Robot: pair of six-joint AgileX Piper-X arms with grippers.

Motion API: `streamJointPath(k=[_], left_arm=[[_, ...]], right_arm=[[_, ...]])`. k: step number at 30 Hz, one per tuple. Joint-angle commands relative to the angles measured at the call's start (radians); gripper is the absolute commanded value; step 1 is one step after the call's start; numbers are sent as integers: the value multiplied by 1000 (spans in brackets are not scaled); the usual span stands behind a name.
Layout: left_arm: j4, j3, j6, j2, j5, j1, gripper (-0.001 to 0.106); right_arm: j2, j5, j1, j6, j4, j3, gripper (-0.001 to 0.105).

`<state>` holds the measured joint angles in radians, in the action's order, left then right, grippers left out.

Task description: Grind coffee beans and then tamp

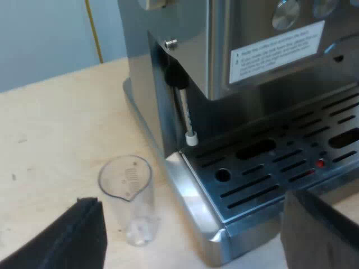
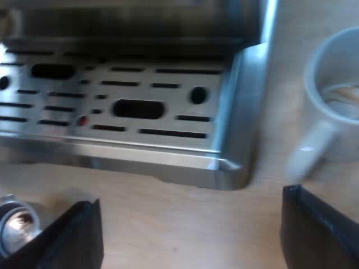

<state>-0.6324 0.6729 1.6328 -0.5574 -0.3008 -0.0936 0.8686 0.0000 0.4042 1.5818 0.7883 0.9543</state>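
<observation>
Left wrist view: left gripper [image 1: 193, 238] spread, empty; clear plastic measuring glass [image 1: 128, 196] upright just ahead of one finger, beside steel espresso machine [image 1: 224, 50]; a careless sweep could topple it.
Right wrist view: right gripper [image 2: 190, 235] spread, empty; white ceramic mug [image 2: 336, 95] ahead, handle liable to snag; round metal piece [image 2: 14, 224], perhaps the holder, beside one finger.

On the left gripper [image 1: 190, 224], two matte black fingers [image 1: 73, 238], broad and wedge-like, with flat faces, a slightly grainy finish and blunt, squared-off tips, one of them with a small step at its tip. Same build on the right gripper [image 2: 190, 224]: plain black fingers [image 2: 322, 235], thick and slab-sided, with straight inner edges, sharp corners at the tips and a dull surface catching a faint grey sheen along the top. Uniform black across all four as far as visible.
</observation>
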Motion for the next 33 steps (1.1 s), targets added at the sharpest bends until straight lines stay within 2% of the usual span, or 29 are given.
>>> streamJointPath(k=[1, 4, 8, 17, 27, 29, 33], left_arm=[[2, 7, 33, 4, -21, 1, 66], [-19, 7, 33, 8, -27, 1, 66], [-107, 7, 33, 7, -27, 1, 66], [-156, 7, 33, 31, -27, 1, 66], [-156, -2, 33, 220, -2, 1, 66], [-156, -21, 71, 276, -2, -3, 66], [-162, -57, 74, 373, -2, -4, 66]], right_arm=[[-42, -66, -101, 56, 54, 10, 67], [-82, -94, -208, 114, 111, 10, 67], [-147, -94, -318, 212, 167, 10, 67], [-311, -139, -414, 321, 230, -3, 67], [-561, -139, -413, 317, 240, -128, 67], [-642, -142, -413, 298, 240, -165, 67], [-753, -158, -413, 281, 240, -212, 67]])
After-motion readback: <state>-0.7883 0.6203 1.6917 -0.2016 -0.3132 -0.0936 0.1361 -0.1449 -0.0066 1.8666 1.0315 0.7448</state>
